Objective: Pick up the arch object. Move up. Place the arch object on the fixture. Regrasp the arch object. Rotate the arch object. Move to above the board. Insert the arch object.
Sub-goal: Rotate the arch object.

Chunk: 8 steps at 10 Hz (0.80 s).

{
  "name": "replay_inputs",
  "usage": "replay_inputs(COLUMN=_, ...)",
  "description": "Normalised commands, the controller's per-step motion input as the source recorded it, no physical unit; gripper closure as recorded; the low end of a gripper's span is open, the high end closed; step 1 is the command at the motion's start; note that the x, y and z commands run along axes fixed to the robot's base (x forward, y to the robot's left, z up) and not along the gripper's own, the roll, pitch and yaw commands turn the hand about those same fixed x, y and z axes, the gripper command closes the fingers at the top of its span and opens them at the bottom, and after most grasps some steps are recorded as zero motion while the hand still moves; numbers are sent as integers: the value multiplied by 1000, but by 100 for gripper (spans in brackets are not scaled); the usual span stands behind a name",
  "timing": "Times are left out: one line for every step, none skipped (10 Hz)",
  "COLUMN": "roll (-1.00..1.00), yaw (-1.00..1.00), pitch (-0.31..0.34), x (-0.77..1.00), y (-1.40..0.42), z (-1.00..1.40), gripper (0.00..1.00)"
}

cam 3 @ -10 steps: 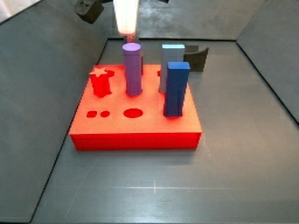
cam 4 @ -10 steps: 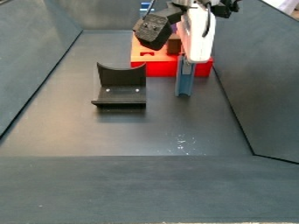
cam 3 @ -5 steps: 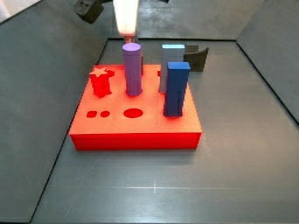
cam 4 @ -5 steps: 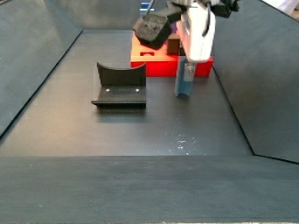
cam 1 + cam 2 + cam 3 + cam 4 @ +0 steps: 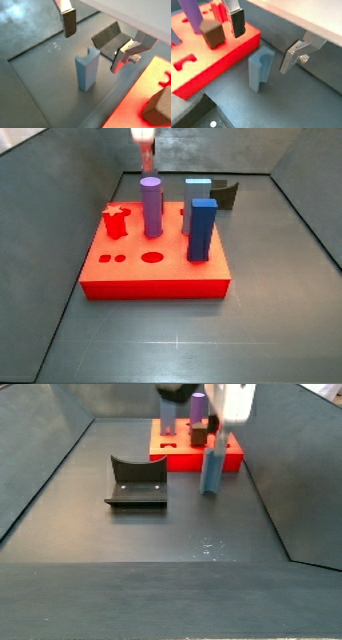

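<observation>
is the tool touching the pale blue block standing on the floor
Apart. In both wrist views the tool is open, its fingers flanking the arch object with clear gaps each side.

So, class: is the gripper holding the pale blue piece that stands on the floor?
No: in a wrist view the gripper is open, its fingers clear of the pale blue piece.
</observation>
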Motion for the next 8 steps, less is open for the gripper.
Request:
replay_inputs(roll=-78, yaw=-36, pitch=48, x=-10, y=6, z=242, gripper=0)
replay_inputs(roll=-13, yaw=1000, pitch=8, x=0, y=0, z=0, gripper=0)
replay_inputs(roll=-13, yaw=1000, pitch=7, x=18, y=-3, z=-71, gripper=0)
replay_inputs(roll=-13, yaw=1000, pitch=6, x=24, y=-7, z=-55, gripper=0)
replay_inputs(roll=-14, yaw=1000, pitch=5, x=28, y=-6, z=-45, gripper=0)
replay_inputs(roll=-14, yaw=1000, pitch=5, x=30, y=-5, z=-40, gripper=0)
replay_inputs(roll=-15, yaw=1000, pitch=5, x=30, y=-5, z=-38, gripper=0)
replay_inputs(roll=-16, yaw=1000, pitch=5, x=32, y=-5, z=-34, gripper=0)
